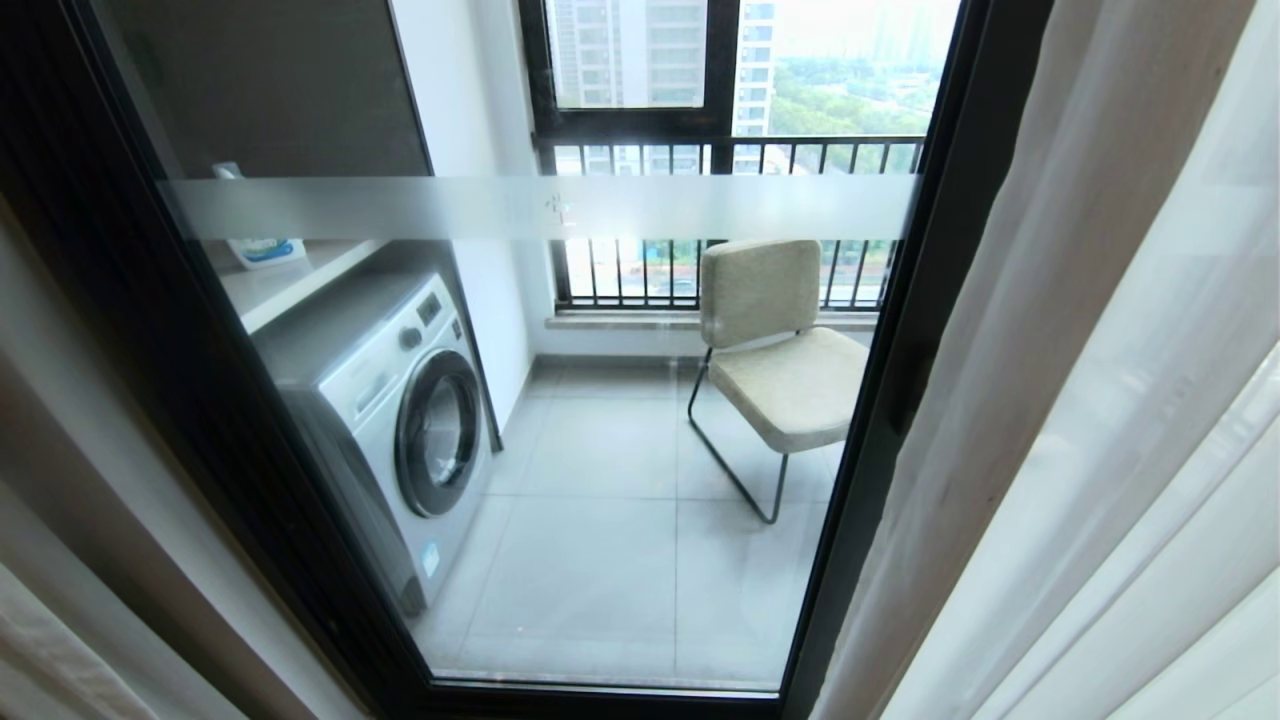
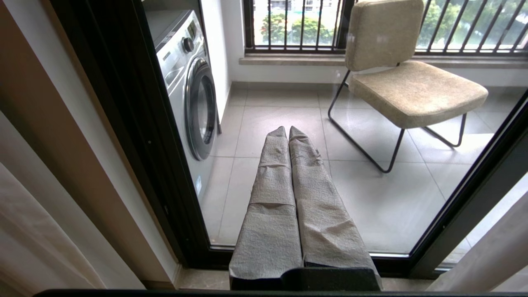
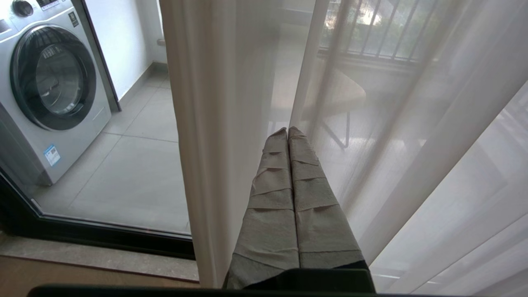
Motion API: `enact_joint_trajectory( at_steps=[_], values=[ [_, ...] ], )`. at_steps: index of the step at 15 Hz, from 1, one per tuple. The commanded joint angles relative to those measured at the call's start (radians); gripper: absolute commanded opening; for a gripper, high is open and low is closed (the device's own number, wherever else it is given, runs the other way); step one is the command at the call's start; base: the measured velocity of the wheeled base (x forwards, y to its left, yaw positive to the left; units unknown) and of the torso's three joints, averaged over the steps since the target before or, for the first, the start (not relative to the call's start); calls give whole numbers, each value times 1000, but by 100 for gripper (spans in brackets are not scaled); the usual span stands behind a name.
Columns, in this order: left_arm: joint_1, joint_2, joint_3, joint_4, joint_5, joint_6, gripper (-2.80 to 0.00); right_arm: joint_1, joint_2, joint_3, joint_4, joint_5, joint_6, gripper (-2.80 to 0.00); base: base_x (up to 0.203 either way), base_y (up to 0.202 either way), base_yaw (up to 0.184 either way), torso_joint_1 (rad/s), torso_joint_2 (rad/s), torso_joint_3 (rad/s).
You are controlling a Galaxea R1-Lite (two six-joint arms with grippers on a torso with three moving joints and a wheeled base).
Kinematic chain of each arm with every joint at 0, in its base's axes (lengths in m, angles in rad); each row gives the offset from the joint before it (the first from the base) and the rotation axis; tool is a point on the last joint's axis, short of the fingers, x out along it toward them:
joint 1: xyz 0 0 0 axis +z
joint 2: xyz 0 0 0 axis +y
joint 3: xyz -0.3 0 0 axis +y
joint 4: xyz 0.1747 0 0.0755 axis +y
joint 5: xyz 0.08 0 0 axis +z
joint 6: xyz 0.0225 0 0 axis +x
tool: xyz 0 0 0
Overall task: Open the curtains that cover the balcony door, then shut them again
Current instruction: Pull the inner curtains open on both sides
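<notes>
in the head view the balcony door (image 1: 600, 450) is filling the middle, its glass uncovered and its black frame running out of the picture at the top and bottom. the frosted band (image 1: 540, 207) is crossing it; the small lettering on it is too faint to read. the curtains (image 1: 1080, 420) are hanging drawn back on the right, where the sheers are veiling more glass behind, and a beige strip is showing at the left edge, cut off by the frame. behind the glass the washing machine (image 1: 385, 420) is standing on the left, the chair (image 1: 775, 360) on the right, and the barred window (image 1: 730, 150) at the back. neither arm is showing here.

in the left wrist view the left gripper (image 2: 287, 131) is pointing at the door glass, its 2 wrapped fingers pressed together with nothing between them. whether the tips are touching the glass cannot be told.

in the right wrist view the right gripper (image 3: 287, 132) is closed and empty as well, its tips lying against or just before a sheer fold; which one cannot be told. the chair is only a blur through the fabric, and the washing machine is cut off at the edge.
</notes>
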Motion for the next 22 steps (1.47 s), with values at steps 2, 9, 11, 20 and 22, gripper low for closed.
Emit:
enact_joint_trajectory(
  at_steps=[2,9,11,20,22],
  values=[
    [0,0,0,0,0,0,-280,0,0,0,0,1,-3,-280,0,0,0,0,0,0],
    [0,0,0,0,0,0,-280,0,0,-1,0,13,-43,-280,0,0,0,0,0,0],
    [0,0,0,0,0,0,-280,0,40,-5,-17,20,-69,-280,0,0,0,0,0,0],
    [0,0,0,0,1,0,-280,113,517,-315,-303,233,-75,-280,0,0,0,0,0,0],
    [0,0,0,0,0,0,-280,125,597,-423,-264,240,-75,0,0,0,0,0,0,0]
  ],
)
